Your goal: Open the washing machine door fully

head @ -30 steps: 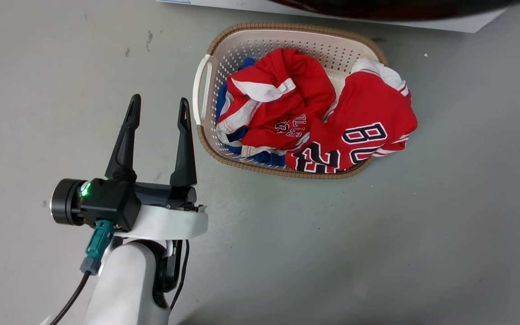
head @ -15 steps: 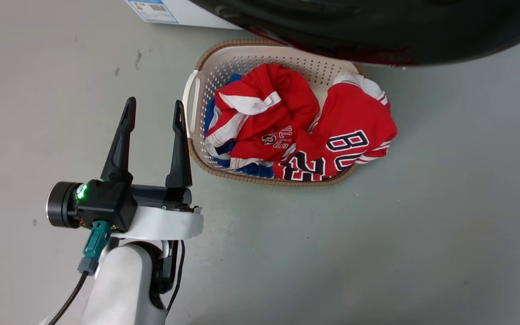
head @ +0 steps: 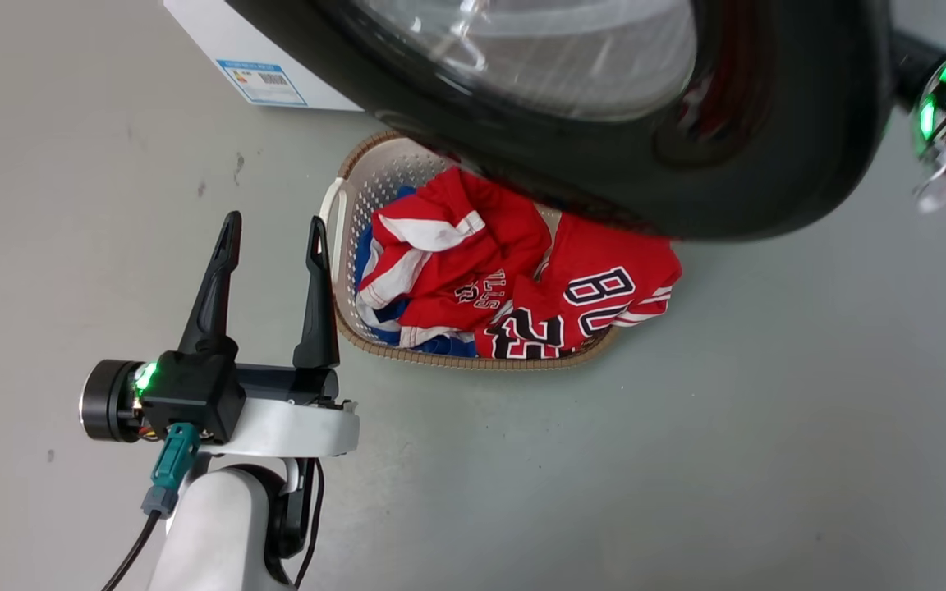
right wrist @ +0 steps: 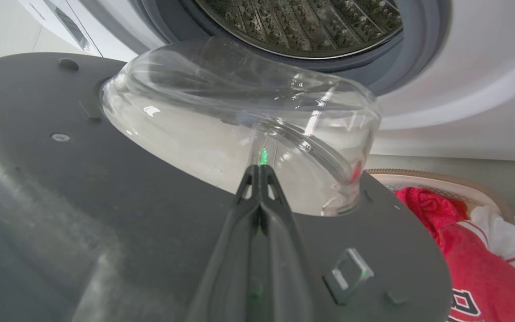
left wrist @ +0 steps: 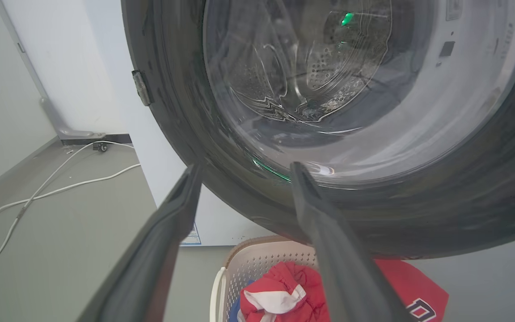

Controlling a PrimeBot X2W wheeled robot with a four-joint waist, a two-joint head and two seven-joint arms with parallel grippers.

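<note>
Evidently we are mid-swing: the washing machine door hangs partly open over the laundry basket, its glass bowl bulging back toward the drum of the washing machine. Our right pincer, closed and empty, sits at the bowl's base and, we judge, must push the round disc wider; the left pincer hovers open, idle.

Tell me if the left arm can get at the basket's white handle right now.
Probably yes. The left tool is open, its fingers just beside the basket handle in the head view, nothing between; the washing machine door overhangs only the basket's far side.
</note>
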